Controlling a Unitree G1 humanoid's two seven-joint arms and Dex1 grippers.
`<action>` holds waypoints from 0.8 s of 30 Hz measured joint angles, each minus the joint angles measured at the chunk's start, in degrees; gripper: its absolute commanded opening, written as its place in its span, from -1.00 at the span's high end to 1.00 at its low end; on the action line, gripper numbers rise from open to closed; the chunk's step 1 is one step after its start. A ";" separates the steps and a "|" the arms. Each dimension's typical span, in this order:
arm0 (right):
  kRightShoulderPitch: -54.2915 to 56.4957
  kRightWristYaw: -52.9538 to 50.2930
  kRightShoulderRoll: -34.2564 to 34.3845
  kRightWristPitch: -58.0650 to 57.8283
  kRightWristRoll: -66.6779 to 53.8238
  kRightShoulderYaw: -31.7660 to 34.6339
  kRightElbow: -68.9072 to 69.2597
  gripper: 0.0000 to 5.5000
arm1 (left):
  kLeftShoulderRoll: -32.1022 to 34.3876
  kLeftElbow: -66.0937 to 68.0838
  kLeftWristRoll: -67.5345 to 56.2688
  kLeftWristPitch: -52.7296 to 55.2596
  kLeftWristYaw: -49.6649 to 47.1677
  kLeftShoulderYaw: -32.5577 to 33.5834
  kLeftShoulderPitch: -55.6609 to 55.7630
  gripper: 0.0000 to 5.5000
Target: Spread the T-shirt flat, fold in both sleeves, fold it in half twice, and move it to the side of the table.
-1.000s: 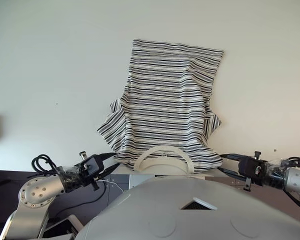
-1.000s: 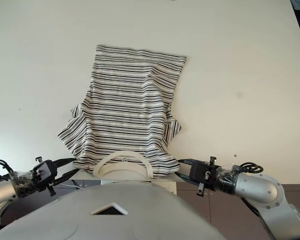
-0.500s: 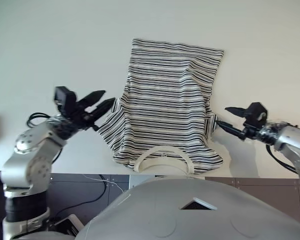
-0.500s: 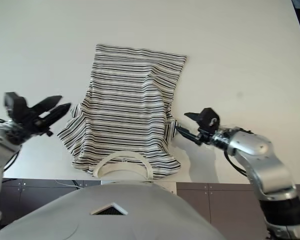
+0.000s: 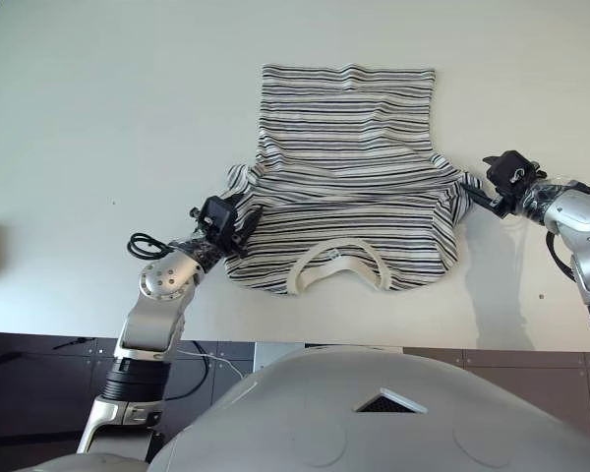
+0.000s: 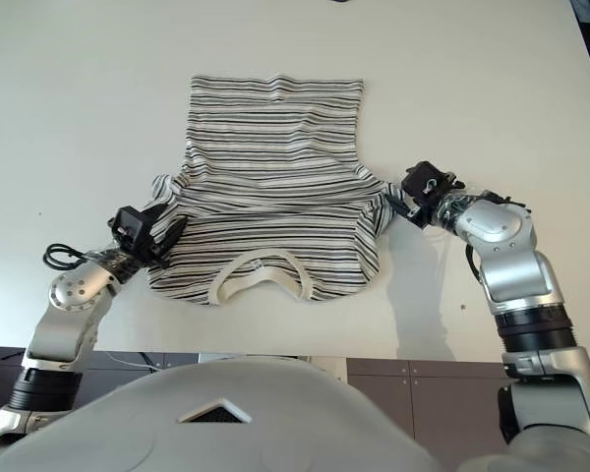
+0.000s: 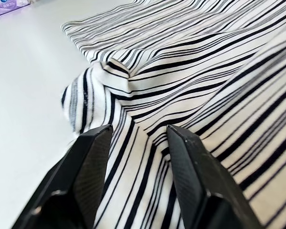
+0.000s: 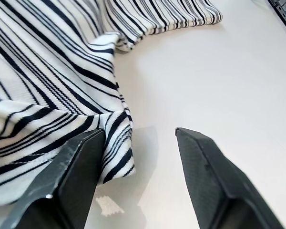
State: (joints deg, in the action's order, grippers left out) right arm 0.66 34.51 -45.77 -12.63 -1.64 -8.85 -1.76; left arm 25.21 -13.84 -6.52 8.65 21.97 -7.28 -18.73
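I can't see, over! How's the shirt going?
Left fingers open by left sleeve, right fingers open by right sleeve. Shirt spread out, sleeves not folded.

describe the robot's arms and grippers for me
The left arm and right arm are silver-grey metal segments with round joint caps dotted with small screws. Black cables loop by the wrists. The left gripper and right gripper are black, with flat, tapering fingers with a plain, matt surface.
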 measured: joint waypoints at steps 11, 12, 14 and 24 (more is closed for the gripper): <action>-13.41 12.17 -2.54 -5.75 -10.70 2.96 19.30 0.01 | 5.30 -5.56 7.39 7.04 1.29 -2.20 -1.30 0.24; -16.91 12.31 -3.68 -3.85 -9.24 3.12 19.38 0.01 | 6.30 -6.45 8.19 6.72 1.36 -2.77 -2.97 0.24; -19.86 11.73 -4.06 -1.09 -8.30 5.64 19.33 0.01 | 6.90 -7.27 10.12 5.84 0.96 -3.15 -4.68 0.24; -16.73 10.55 0.37 -3.77 -14.28 15.35 14.87 0.01 | 6.27 -4.82 12.44 4.81 -3.86 1.89 -5.63 0.24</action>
State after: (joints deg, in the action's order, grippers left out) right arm -16.07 45.07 -45.40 -16.39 -15.92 6.50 13.11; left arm 31.48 -18.66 5.93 13.46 18.11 -5.39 -24.36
